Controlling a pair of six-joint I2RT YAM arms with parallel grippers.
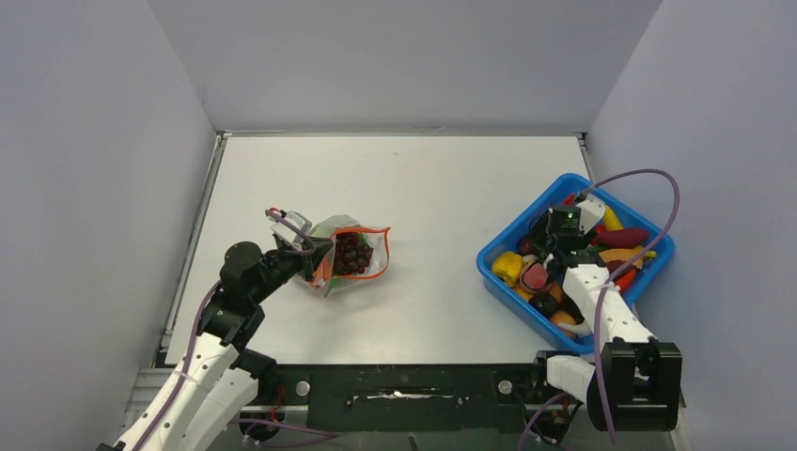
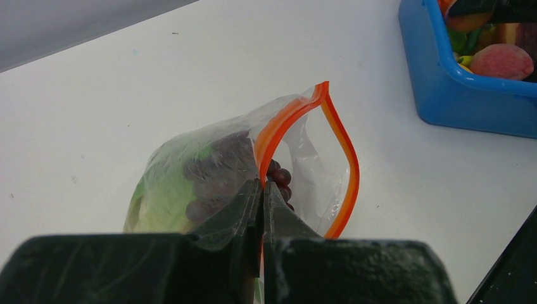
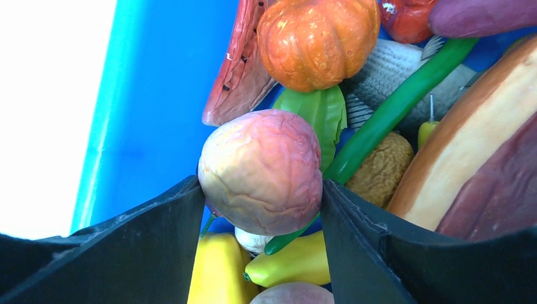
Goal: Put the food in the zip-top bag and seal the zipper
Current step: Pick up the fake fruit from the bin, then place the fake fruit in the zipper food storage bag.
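Note:
The clear zip-top bag (image 1: 350, 256) lies left of the table's middle with its mouth open. It holds dark purple grapes (image 2: 282, 176) and a green lettuce leaf (image 2: 161, 193). My left gripper (image 2: 261, 183) is shut on the near side of the orange-red zipper (image 2: 345, 161) and holds that edge up; it also shows in the top view (image 1: 315, 256). My right gripper (image 3: 261, 187) is down in the blue bin (image 1: 503, 246). Its fingers press both sides of a pink-yellow round fruit (image 3: 259, 161). In the top view that gripper (image 1: 551, 241) sits over the bin's left half.
The bin (image 3: 145, 95) holds several more toy foods: an orange pumpkin (image 3: 316, 38), a long green bean (image 3: 392, 107), yellow pieces (image 3: 215, 272) and a bun (image 3: 468, 145). The bin's corner (image 2: 443, 95) shows to the right of the bag. Grey walls enclose the table.

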